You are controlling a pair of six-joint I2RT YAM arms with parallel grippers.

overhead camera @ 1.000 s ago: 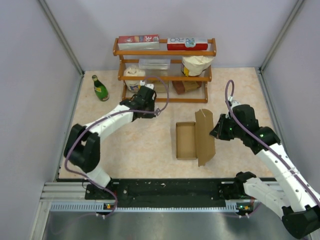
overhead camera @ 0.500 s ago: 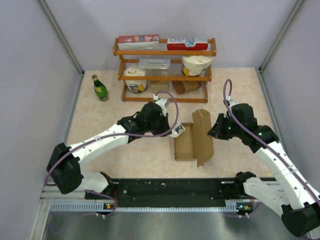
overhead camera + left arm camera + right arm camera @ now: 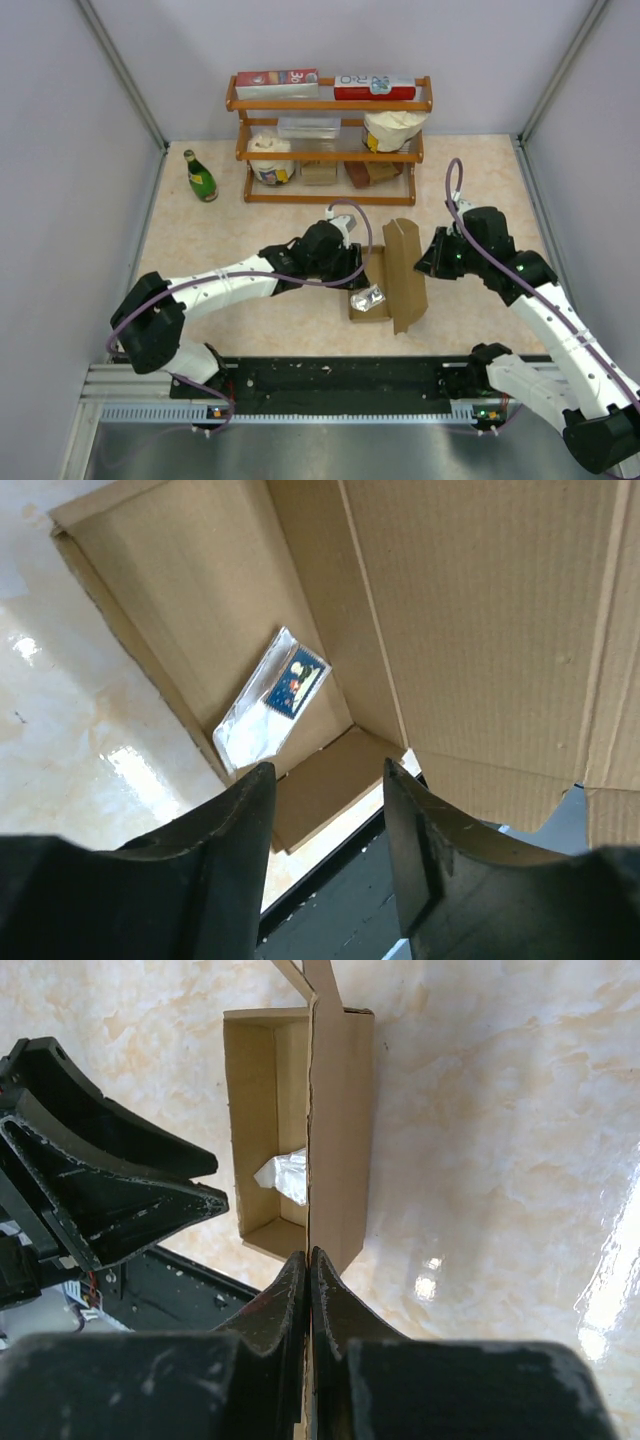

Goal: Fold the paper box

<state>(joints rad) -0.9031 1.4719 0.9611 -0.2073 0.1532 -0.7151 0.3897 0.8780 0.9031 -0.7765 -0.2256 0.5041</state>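
The paper box (image 3: 376, 268) lies open in the middle of the table, brown, with its lid (image 3: 406, 272) standing upright along the right side. A small clear packet (image 3: 367, 298) with a blue label lies inside at the near end, also seen as the packet (image 3: 272, 708) in the left wrist view. My left gripper (image 3: 356, 272) hovers over the box's left wall, open, with nothing between its fingers (image 3: 235, 840). My right gripper (image 3: 430, 262) is shut on the lid's thin edge (image 3: 310, 1160), holding it up; the box's tray (image 3: 262, 1110) sits to its left.
A wooden shelf (image 3: 330, 105) at the back holds red-and-white cartons (image 3: 277, 78), white tubs (image 3: 270, 155) and small brown blocks. A green bottle (image 3: 200, 176) stands left of it. Side walls close in the table; the black base rail (image 3: 340, 380) runs along the near edge.
My left arm swung from the shelf to the box with the packet. Its jaws have opened and the packet now lies inside the box. The right gripper kept its hold on the lid.
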